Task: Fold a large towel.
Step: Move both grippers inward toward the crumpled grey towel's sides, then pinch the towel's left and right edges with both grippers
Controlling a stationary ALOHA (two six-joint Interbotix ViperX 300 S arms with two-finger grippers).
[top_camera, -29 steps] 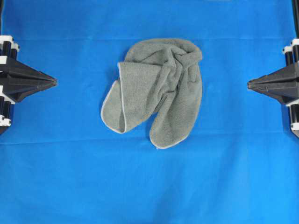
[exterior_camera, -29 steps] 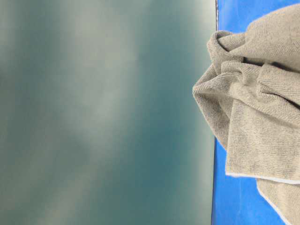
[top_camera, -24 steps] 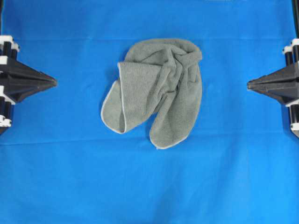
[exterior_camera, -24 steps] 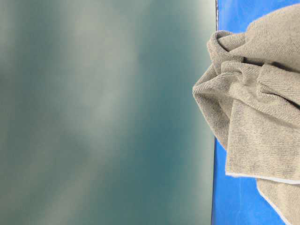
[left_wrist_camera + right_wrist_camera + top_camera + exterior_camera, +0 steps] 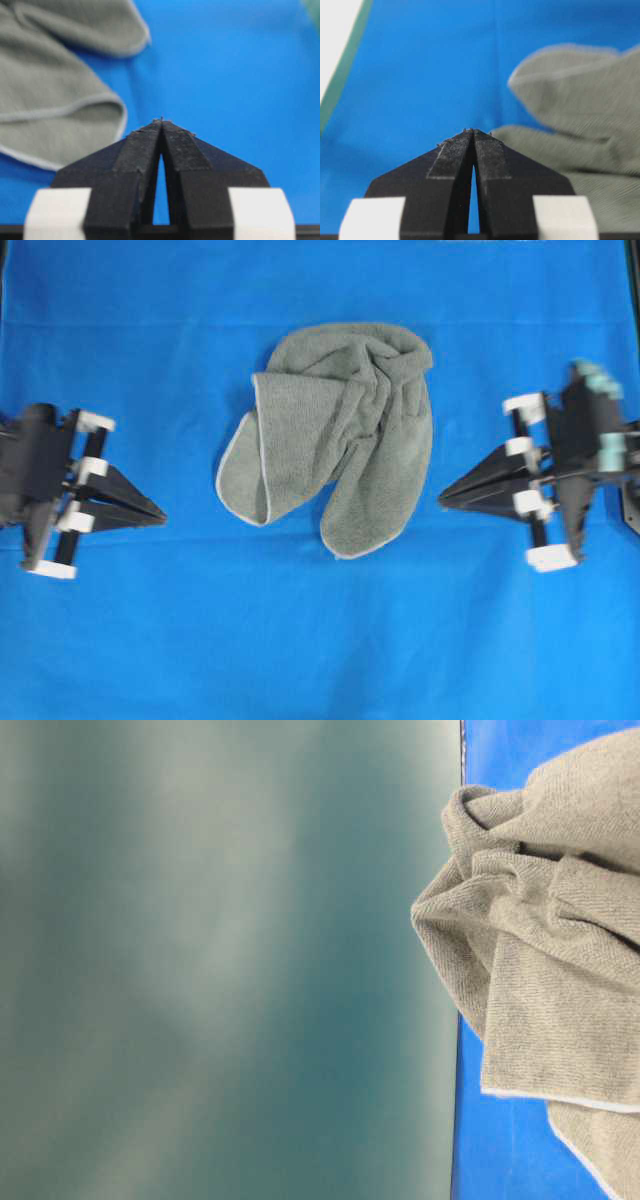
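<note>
The large towel (image 5: 335, 435) is grey-green terry with light edging and lies crumpled in the middle of the blue table cover, bunched at its far end, two lobes hanging toward the near side. It fills the right of the table-level view (image 5: 550, 950), the upper left of the left wrist view (image 5: 50, 85) and the right of the right wrist view (image 5: 580, 130). My left gripper (image 5: 160, 513) (image 5: 161, 121) is shut and empty, left of the towel and apart from it. On the other side my right gripper (image 5: 443, 500) (image 5: 471, 131) is shut and empty, just off the towel's right edge.
The blue table cover (image 5: 320, 640) spreads all round the towel. A teal and white strip (image 5: 340, 60) borders the cover in the right wrist view. A blurred grey-green surface (image 5: 220, 960) fills the left of the table-level view.
Both arms have moved in from the table's sides toward the towel and slightly nearer the front. The towel has not moved. Both grippers stay shut.
</note>
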